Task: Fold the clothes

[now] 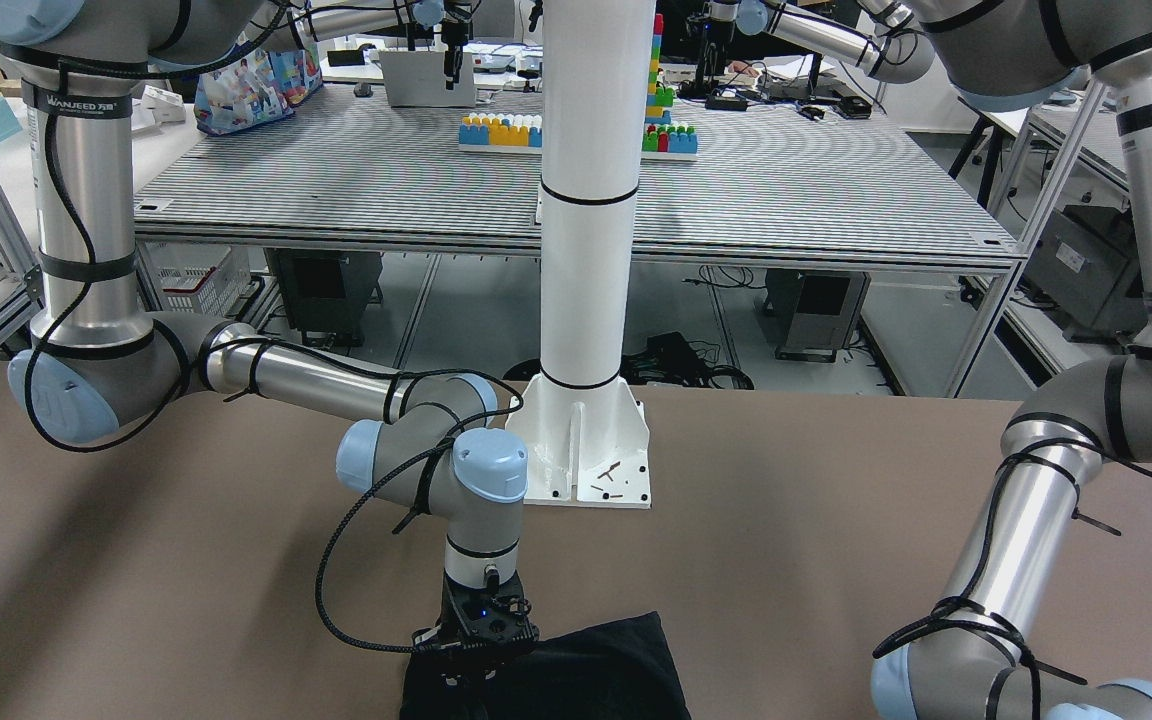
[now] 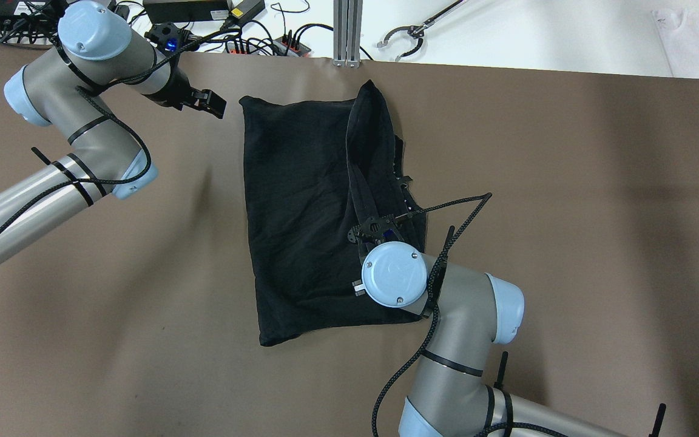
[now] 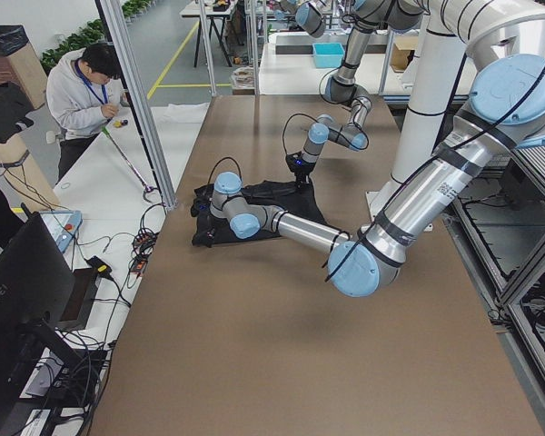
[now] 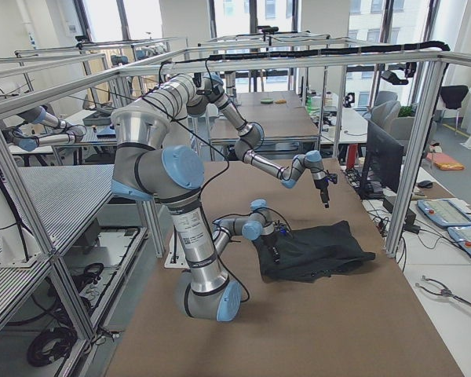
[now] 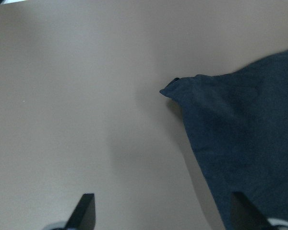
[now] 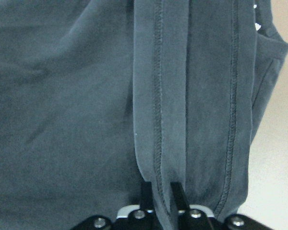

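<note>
One piece of fabric makes up the clothes (image 2: 301, 212). It is black or a very dark navy, soft and roughly rectangular. It lies on the brown table (image 2: 568, 182) about midway across, and it reaches nearly to the edge away from the robot. Most of it lies flat with shallow creases.

Along the side nearer the right arm, a long strip is drawn up and turned toward the middle. This forms a ridge from the right gripper (image 6: 158, 194) to a peak at the far edge. From the overhead view I cannot quite tell whether the ridge stands clear of the layer beneath. The right wrist view shows two parallel stitched hem lines on the strip, and there the cloth reads blue-grey.

The right gripper's jaws are still closing around the hemmed strip near the end of the cloth closer to the robot. The left gripper (image 5: 163, 213) hangs over bare table just beside the cloth's far corner on its own side. It is not touching the cloth, and its jaws are spread wide. That corner ends in a small pointed tip.

The white pillar's base plate (image 1: 586, 460) stands well apart from the cloth, towards the robot.
</note>
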